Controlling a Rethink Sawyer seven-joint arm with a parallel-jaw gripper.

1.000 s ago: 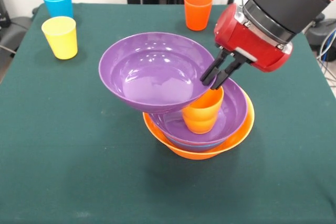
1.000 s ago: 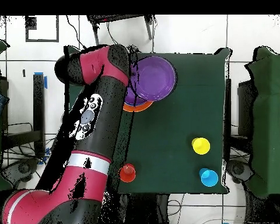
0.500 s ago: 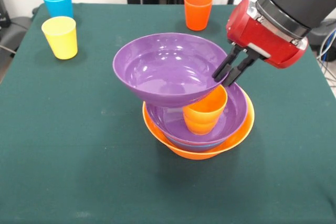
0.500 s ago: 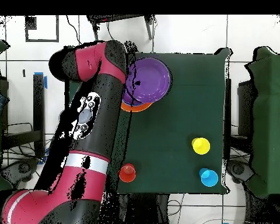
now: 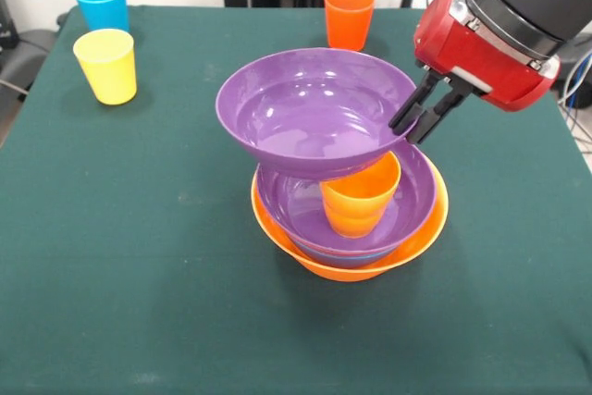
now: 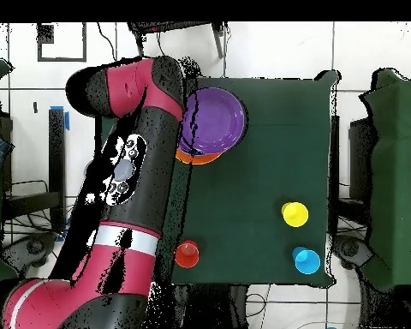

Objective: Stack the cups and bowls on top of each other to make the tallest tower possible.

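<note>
gripper (image 5: 414,124): pinched shut on the purple bowl's (image 5: 314,113) rim
bowl: light, stiff, glossy, likely slippery
hold: thin rim suits best
below: orange cup (image 5: 359,194) in the tower (image 5: 350,252)

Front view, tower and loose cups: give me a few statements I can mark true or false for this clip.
1. The gripper holds the upper purple bowl by its rim. True.
2. That bowl sits level and fully nested in the lower purple bowl. False: it is tilted and raised above it.
3. An orange cup stands inside the lower purple bowl. True.
4. The yellow cup is part of the tower. False: it stands apart on the table.
5. The large orange bowl is the base. True.
</note>
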